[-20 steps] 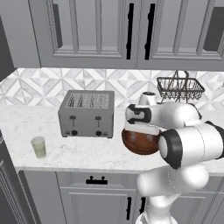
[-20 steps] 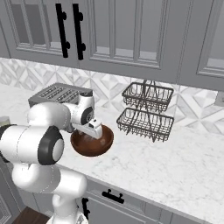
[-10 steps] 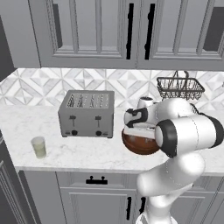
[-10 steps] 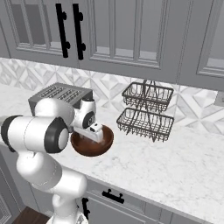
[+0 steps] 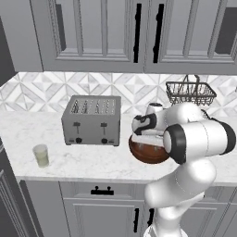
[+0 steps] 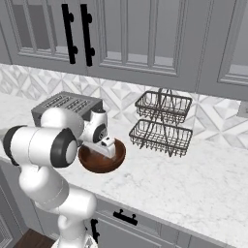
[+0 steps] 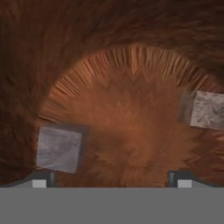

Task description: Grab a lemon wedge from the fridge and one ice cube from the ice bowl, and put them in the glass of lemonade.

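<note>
Ice bowl (image 6: 101,162); end effector (image 7: 111,177) inside, spread wide.

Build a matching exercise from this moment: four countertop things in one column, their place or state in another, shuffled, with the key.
Things:
1. ice bowl
2. glass of lemonade
3. toaster
4. wire basket

Places or states:
A. near the counter's left end, alone, in front of the backsplash
B. two-tiered, empty, against the backsplash
C. under the open end effector, two ice cubes in it
D. silver, slots up, between glass and bowl

Pairs: 1-C, 2-A, 3-D, 4-B
</note>
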Tool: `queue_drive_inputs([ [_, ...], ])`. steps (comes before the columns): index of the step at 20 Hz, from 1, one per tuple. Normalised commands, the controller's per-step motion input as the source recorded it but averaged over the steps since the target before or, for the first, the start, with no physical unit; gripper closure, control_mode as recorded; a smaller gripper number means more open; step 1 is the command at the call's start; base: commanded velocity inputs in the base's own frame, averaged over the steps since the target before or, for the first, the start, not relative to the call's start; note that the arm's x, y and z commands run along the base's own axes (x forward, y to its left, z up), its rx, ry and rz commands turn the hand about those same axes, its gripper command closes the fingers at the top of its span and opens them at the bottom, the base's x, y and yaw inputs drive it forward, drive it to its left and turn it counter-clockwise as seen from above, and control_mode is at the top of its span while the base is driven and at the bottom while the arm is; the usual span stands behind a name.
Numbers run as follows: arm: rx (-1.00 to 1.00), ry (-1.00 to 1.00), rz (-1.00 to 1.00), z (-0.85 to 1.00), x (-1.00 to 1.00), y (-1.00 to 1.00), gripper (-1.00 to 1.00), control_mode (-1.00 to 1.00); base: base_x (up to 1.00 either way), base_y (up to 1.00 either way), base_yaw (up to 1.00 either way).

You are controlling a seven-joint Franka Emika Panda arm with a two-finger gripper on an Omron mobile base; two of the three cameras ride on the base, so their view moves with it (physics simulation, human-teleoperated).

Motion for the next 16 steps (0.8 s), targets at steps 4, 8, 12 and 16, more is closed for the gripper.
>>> queue_drive_inputs([
  [4,0.0,0.0,0.0,0.1,0.08,0.03,-1.0,-1.0,0.0,0.0,0.0],
  [8,0.0,-0.01,0.0,0.02,0.2,0.05,-1.0,-1.0,0.0,0.0,0.0],
  [12,0.05,0.0,0.0,0.0,0.01,0.03,-1.0,-1.0,0.0,0.0,0.0],
  [16,0.03,-0.02,0.0,-0.3,0.0,0.0,-1.0,-1.0,0.0,0.0,0.0],
])
